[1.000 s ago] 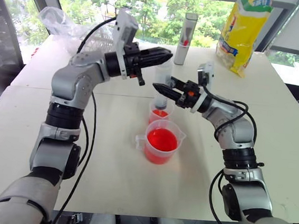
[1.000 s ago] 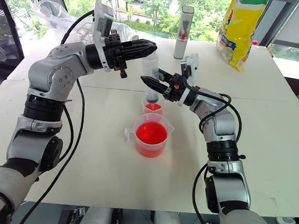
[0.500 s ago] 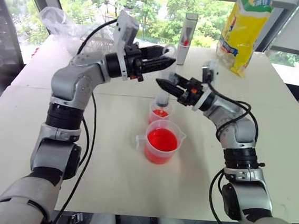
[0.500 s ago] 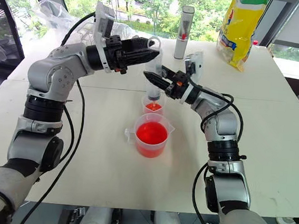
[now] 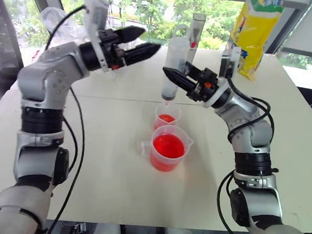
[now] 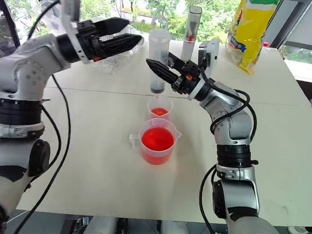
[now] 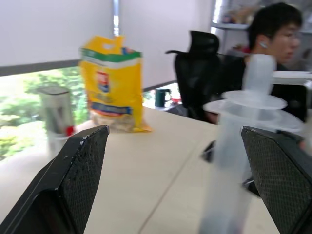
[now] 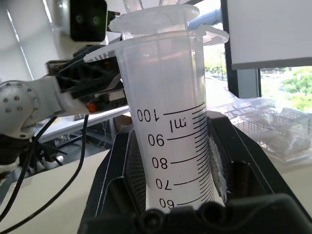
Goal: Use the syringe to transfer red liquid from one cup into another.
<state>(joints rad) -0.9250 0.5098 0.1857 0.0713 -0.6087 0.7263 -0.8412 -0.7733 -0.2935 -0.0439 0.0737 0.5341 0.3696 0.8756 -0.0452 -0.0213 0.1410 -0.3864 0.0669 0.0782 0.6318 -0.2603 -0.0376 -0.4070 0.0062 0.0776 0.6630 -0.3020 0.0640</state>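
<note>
- My right gripper (image 5: pixel 171 74) is clamped on the syringe (image 5: pixel 175 63), just right of centre in the upper half of the head view. The barrel stands about upright, with my two fingers squeezing it around the middle.
- In my right wrist cam the syringe barrel sits snug between both black pads (image 8: pixel 127 170), with the 60 to 100 ml marks facing the lens. It looks empty to me, but the plastic is cloudy so I can't swear to it.
- The little orange-red tip points straight down, hanging just above the smaller cup (image 5: pixel 167 118) and not touching it.
- That smaller cup sits mid-frame with a bit of red liquid (image 5: pixel 167 118) in the bottom.
- Right below it in the frame, pretty much touching, is the bigger handled cup (image 5: pixel 168 148), handle sticking out to the left, holding a lot more of the red stuff.
- My left gripper (image 5: pixel 143 44) is up in the upper left of the frame, fingers spread wide with nothing in them, clear of the syringe and to the left of its top.
- Through my left wrist cam I see the plunger top to the right of my two spread fingertips (image 7: pixel 80 170), not touching either.
- On the white table (image 5: pixel 110 190), along the top edge: a grey tube (image 5: pixel 196 29) and a yellow bag (image 5: pixel 255 32) at upper right.
</note>
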